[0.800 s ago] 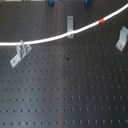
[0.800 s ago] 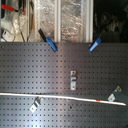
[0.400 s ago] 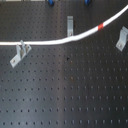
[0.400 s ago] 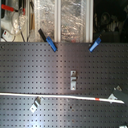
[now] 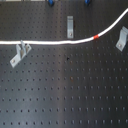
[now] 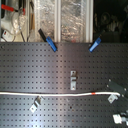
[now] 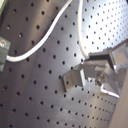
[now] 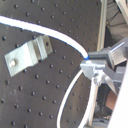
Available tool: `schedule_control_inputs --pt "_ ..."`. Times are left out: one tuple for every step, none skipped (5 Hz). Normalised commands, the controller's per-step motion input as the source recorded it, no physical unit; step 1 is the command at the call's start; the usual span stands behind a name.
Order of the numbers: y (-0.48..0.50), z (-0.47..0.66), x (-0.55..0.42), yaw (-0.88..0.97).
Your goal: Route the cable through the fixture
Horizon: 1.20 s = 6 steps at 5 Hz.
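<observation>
The white cable [image 5: 50, 42] lies across the black perforated board, and its red band [image 5: 96, 36] sits between the middle fixture [image 5: 70, 26] and the right fixture [image 5: 121, 39]. It touches the top of the left fixture [image 5: 20, 52] and passes just clear of the middle one. In the second exterior view the cable [image 6: 45, 93] ends at my gripper [image 6: 114, 91] near the right edge. Both wrist views show the gripper [image 7: 92, 65] [image 8: 92, 67] shut on the cable [image 8: 55, 35], with a loose loop [image 8: 70, 95] hanging beside it. A metal bracket [image 7: 75, 80] sits close to the fingertips.
Two blue clamps [image 6: 50, 42] [image 6: 96, 45] stand at the board's far edge in the second exterior view, with cluttered boxes and wires [image 6: 15, 20] behind them. Another bracket [image 8: 27, 52] is bolted to the board near the cable.
The red band and the cable's held end have shifted toward the first exterior view's lower left, so the cable now bows closer under the middle fixture.
</observation>
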Motion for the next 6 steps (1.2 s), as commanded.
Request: schedule_control_inputs --pt "-0.204 0.03 -0.538 0.36" --pt "-0.027 0.02 -0.497 0.11" --pt "0.126 0.01 -0.413 -0.01" --pt "0.17 0.19 -0.338 -0.47" --pt "0.178 0.25 -0.282 -0.6" --pt "0.117 0.34 -0.228 -0.52"
